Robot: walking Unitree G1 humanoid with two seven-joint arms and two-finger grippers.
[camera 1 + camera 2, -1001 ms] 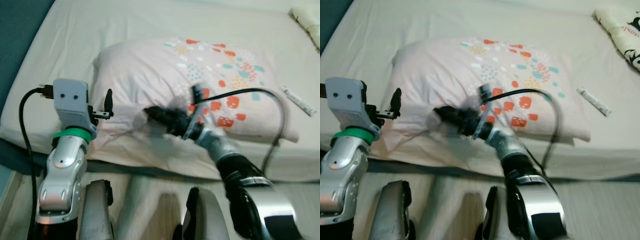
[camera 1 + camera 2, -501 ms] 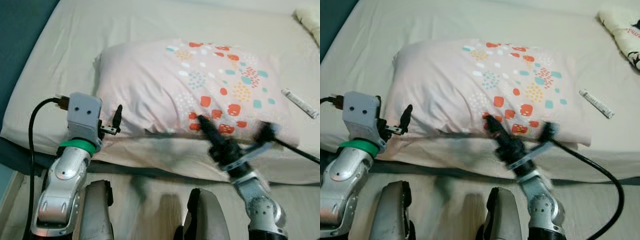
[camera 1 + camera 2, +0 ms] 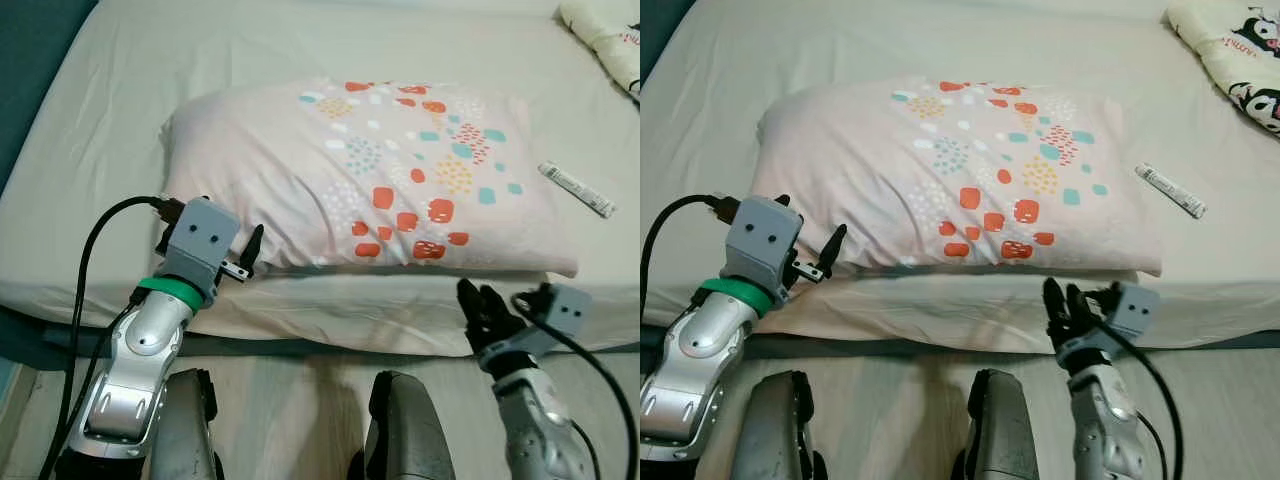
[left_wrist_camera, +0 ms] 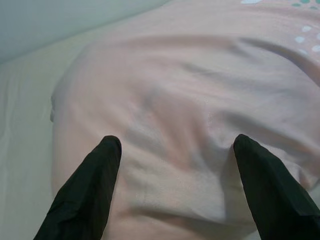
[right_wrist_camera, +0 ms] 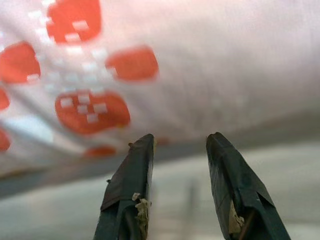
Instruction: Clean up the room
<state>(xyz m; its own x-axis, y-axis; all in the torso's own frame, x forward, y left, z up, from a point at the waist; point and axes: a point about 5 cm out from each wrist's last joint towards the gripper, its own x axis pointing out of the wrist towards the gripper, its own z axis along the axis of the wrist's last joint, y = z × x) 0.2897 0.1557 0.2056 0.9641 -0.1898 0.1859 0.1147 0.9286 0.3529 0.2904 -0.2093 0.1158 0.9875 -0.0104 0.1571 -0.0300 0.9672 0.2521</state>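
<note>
While the pink pillow (image 3: 370, 170) lies on the bed (image 3: 120, 120), my left gripper (image 4: 175, 185) waits wide open at its near corner. My right gripper (image 5: 177, 165) sits just below its near edge, fingers apart, maybe not touching.

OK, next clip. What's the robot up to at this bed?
The robot stands at the edge of a bed facing a pink pillow with coloured spots. Its left pincer is open, pointed at the pillow's near left corner, its fingers close to the fabric. The right pincer is also open, low by the mattress edge under the pillow's patterned end, holding nothing. A small tube lies on the sheet to the pillow's right, and a printed cloth sits at the far right corner.
</note>
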